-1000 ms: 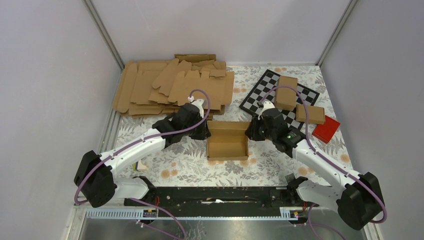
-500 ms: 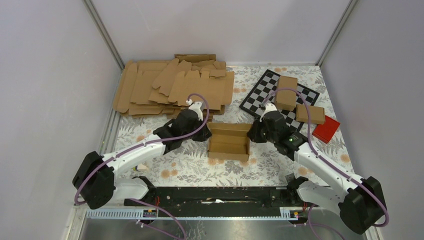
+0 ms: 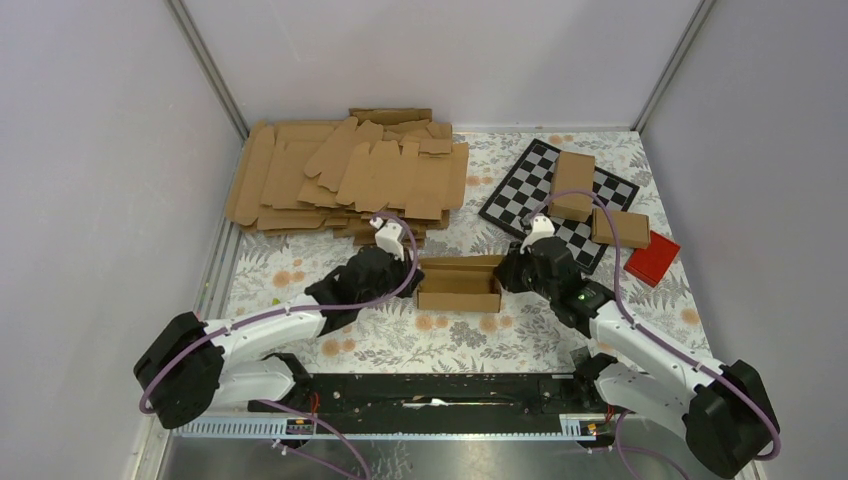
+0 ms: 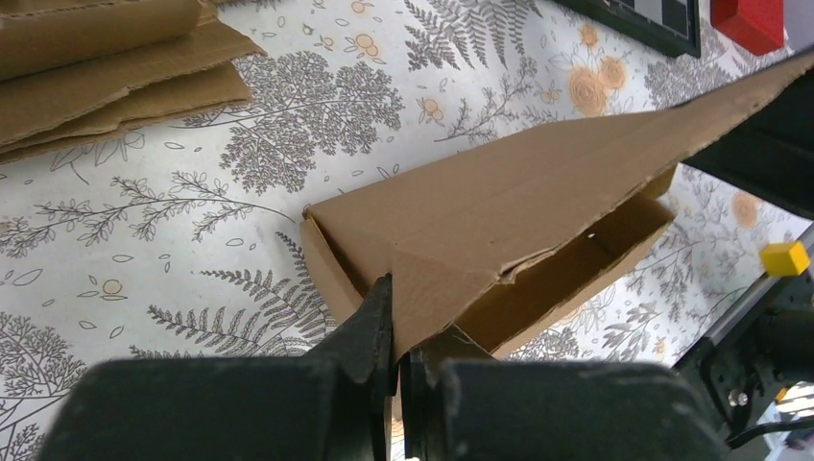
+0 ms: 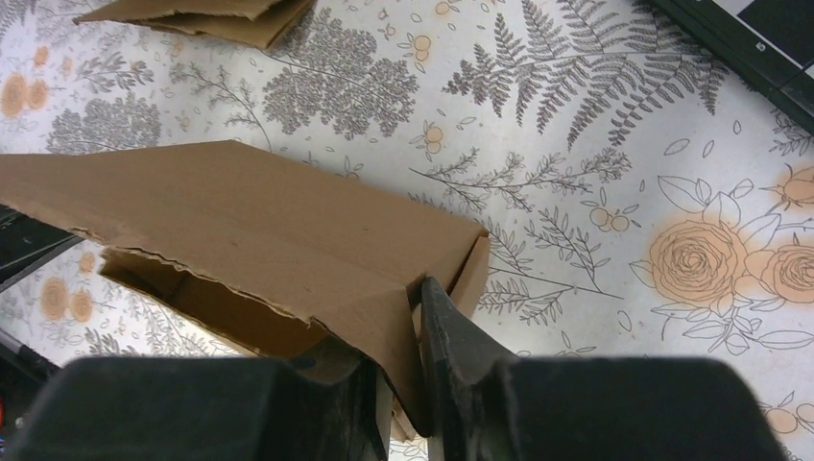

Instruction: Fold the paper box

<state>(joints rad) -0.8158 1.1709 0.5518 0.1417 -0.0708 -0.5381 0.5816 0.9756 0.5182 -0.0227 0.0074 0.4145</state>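
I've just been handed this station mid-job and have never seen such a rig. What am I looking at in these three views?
Two white robot arms work at a flowered table. The wide picture looks down from above; the other two come from cameras on each wrist. The left gripper and right gripper each pinch an end of the half-folded box. Behind lie flat blanks, a checkerboard with closed boxes, and a red block.

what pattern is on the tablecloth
The tablecloth is white with grey ferns and orange roses; right wrist view shows it best.
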